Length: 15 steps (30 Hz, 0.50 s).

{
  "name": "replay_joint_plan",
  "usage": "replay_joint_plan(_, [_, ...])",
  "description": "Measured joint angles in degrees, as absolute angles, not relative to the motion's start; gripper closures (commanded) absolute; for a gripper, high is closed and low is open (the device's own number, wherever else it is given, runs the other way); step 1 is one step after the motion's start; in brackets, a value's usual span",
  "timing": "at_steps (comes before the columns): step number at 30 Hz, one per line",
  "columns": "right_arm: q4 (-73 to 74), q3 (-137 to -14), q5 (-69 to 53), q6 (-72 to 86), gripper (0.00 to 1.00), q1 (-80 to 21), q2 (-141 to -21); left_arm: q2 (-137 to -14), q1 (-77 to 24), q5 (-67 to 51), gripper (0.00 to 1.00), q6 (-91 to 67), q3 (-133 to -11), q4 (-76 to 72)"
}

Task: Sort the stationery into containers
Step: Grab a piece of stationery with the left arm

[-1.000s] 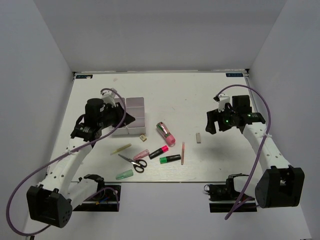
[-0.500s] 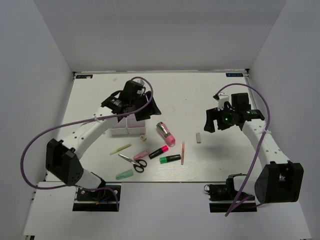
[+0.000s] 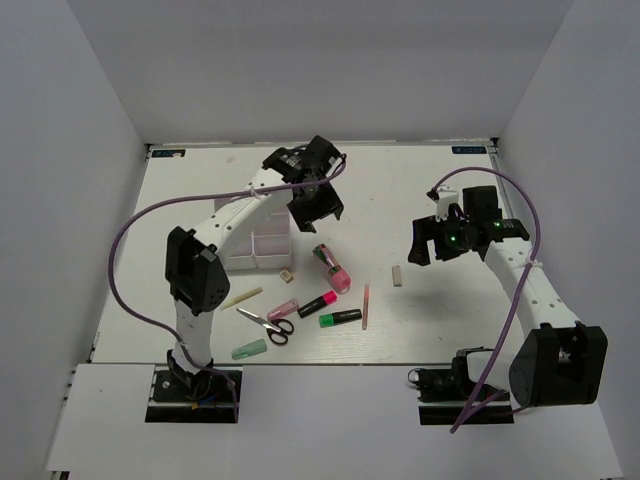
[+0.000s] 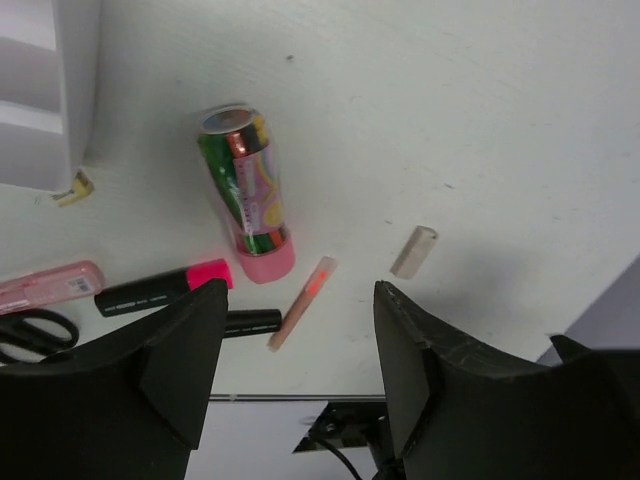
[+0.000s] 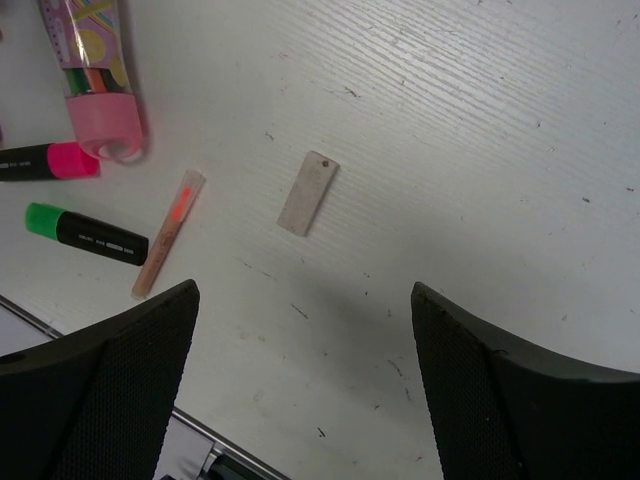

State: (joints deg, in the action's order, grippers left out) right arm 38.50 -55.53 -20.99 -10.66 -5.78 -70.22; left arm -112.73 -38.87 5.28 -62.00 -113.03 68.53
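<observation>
Eraser (image 5: 308,193) | just ahead of right end effector (image 5: 302,290), spread, empty | left end effector (image 4: 300,290) spread, empty

the scissors (image 4: 28,332) and the white tray (image 4: 45,100) are cut off by the left wrist view's edge.

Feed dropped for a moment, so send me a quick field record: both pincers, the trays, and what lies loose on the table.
left pincer: open, empty, raised near clear pink-capped tube
right pincer: open, empty, raised over pale block
trays: left of centre, partly hidden by left arm; contents cannot tell
loose on table: scissors, pink highlighter, green highlighter, pink stick, yellow stick, pale green marker, pink marker, tiny eraser
</observation>
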Motion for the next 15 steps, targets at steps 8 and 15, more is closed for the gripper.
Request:
replay_joint_plan(8, [38.9,-55.5,-20.9,-10.5,0.11,-5.7,-69.3,-119.3,-38.4,4.3,0.28,-65.0,-113.7,74.0])
replay_joint_plan(15, [38.9,-55.5,-21.0,-10.4,0.11,-5.7,-69.2,-123.7,-38.4,1.9,0.24,-65.6,-113.6,73.5])
